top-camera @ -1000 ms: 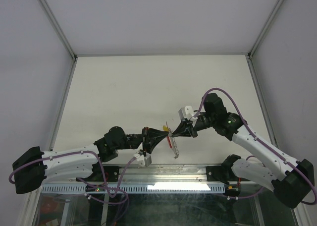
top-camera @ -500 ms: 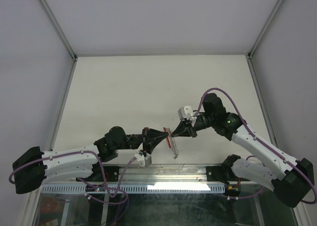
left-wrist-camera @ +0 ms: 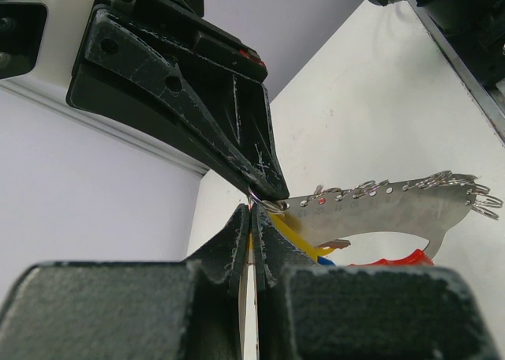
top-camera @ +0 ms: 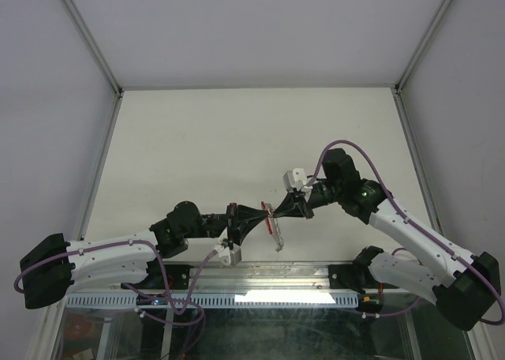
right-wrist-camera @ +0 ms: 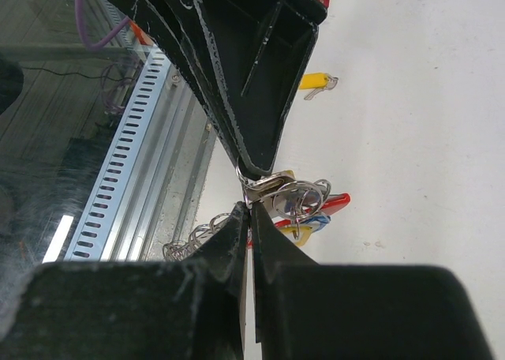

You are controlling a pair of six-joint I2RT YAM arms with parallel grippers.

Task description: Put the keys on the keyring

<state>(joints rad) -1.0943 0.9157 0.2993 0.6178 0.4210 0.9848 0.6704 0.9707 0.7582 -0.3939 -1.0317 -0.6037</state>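
Observation:
Both grippers meet tip to tip above the near edge of the table. My left gripper (top-camera: 265, 211) (left-wrist-camera: 254, 211) is shut, with the yellow tag (left-wrist-camera: 298, 238) of one of the keys showing between its pads. My right gripper (top-camera: 275, 211) (right-wrist-camera: 251, 208) is shut on the end of the keyring (top-camera: 274, 232) (left-wrist-camera: 379, 210), a curved band with a row of small silver rings (right-wrist-camera: 201, 238). Keys with red, blue and yellow tags (right-wrist-camera: 304, 206) hang from it. Another yellow-tagged key (right-wrist-camera: 316, 81) lies loose on the table.
A slotted metal rail (top-camera: 260, 277) (right-wrist-camera: 126, 163) runs along the near table edge, right under the grippers. White walls (top-camera: 79, 99) close the white tabletop (top-camera: 252, 139) in on the left, back and right.
The right gripper has stayed in place, but the hanging keyring has shifted a little. Both grips hold as before.

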